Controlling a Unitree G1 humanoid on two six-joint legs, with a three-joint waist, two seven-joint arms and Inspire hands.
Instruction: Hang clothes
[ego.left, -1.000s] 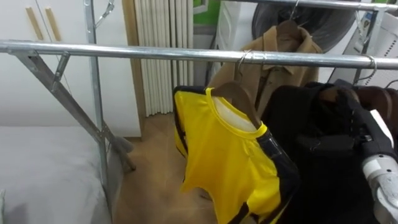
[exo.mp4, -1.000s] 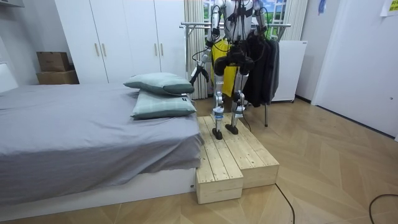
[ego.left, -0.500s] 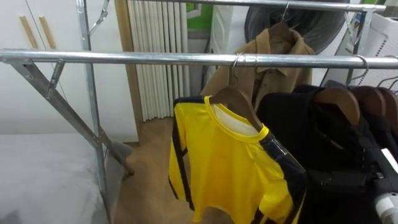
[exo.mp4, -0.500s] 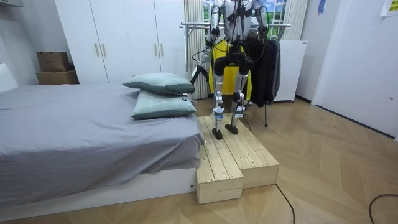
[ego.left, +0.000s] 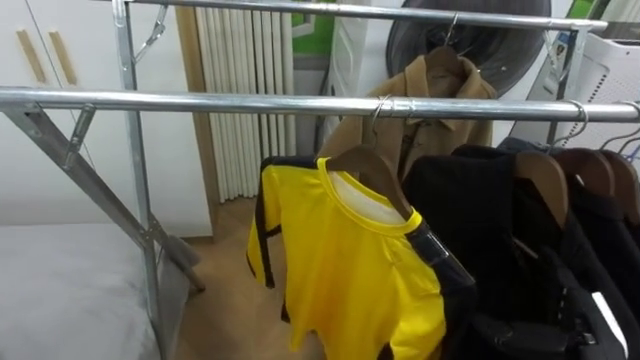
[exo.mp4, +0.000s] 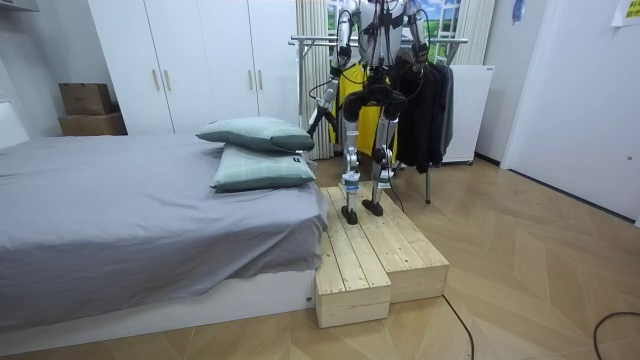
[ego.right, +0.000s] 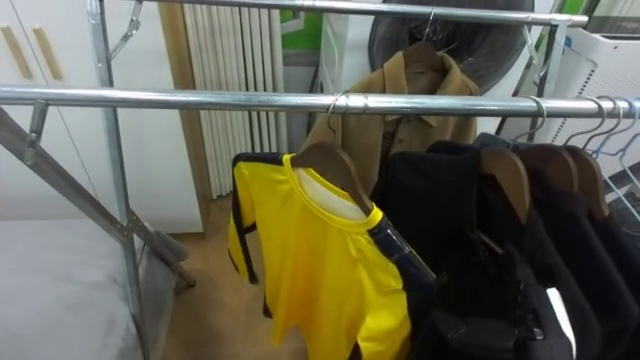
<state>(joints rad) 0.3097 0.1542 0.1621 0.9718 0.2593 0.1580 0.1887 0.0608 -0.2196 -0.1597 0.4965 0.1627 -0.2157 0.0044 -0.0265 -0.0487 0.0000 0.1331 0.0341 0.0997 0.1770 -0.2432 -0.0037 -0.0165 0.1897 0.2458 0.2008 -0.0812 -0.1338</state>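
I am logging the yellow shirt as hanging by its wooden hanger from the rail, so I am judging this garment done. Black garments are hanging beside it on the rail. The right hand is sitting below the rail, and its fingers are open.

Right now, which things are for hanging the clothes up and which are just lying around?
For the job: yellow shirt, wooden hanger, metal rail.
Just around: pillows, bed, cardboard boxes, brown coat on the back rail.
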